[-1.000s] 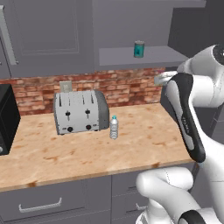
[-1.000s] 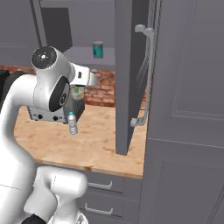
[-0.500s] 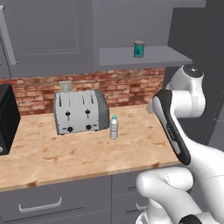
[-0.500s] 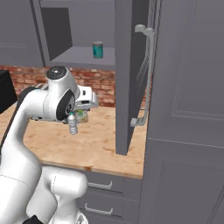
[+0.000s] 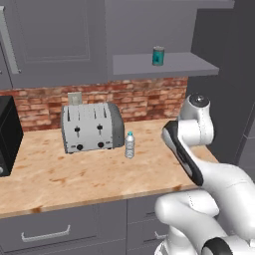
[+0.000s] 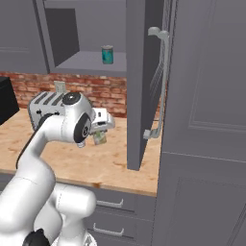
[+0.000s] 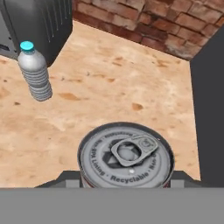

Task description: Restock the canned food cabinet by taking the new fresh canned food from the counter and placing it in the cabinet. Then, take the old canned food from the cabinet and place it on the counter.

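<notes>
The claw (image 6: 101, 130) is closed on the old canned food (image 7: 126, 156) — the can sits right between its tips, grey top up, above the counter (image 7: 109, 87). Past the claw stands a water bottle (image 7: 35, 71), and beyond that a toaster (image 5: 92, 126). High above the claw, the new fresh canned food (image 6: 107, 54) stands on the cabinet (image 6: 91, 62) shelf — well apart from it.

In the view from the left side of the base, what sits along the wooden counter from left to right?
Black microwave → grey toaster → small water bottle → the robot's white arm. The teal-blue can stands higher, on the cabinet shelf.
</notes>
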Robot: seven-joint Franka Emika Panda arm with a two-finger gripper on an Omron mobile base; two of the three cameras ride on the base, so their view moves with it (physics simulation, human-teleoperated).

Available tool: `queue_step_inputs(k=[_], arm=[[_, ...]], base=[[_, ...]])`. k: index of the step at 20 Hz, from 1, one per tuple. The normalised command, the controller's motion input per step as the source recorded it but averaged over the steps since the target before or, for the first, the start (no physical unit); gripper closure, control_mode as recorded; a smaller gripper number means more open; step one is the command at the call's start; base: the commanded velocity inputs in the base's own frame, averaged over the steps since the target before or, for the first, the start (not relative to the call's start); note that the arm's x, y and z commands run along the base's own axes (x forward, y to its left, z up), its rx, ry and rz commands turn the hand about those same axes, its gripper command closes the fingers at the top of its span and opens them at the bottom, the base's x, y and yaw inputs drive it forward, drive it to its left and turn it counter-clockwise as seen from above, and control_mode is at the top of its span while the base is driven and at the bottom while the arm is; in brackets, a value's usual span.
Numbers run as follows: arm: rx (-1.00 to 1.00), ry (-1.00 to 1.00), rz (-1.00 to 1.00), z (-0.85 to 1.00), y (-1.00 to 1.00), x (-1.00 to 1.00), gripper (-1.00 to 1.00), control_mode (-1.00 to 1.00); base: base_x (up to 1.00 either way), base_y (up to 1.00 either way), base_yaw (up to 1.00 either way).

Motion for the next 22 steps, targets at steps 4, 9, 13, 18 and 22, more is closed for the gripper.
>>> queue_step_inputs(k=[4, 9, 13, 18, 22], arm=[[0.0, 0.0, 0.0, -0.43, -0.21, 0.8, 1.0, -1.0], [0.0, 0.0, 0.0, -0.49, -0.13, 0.76, 1.0, -1.0], [0.03, 0.0, 0.0, -0.62, -0.19, 0.5, 1.0, -1.0], [0.03, 0.0, -0.02, -0.59, -0.31, 0.21, 1.0, -1.0], [0.0, 0.0, -0.01, -0.25, -0.23, 0.01, -1.0, -1.0]], base=[[0.0, 0.0, 0.0], [0.0, 0.0, 0.0], [0.0, 0.0, 0.0], [0.0, 0.0, 0.0], [0.0, 0.0, 0.0]])
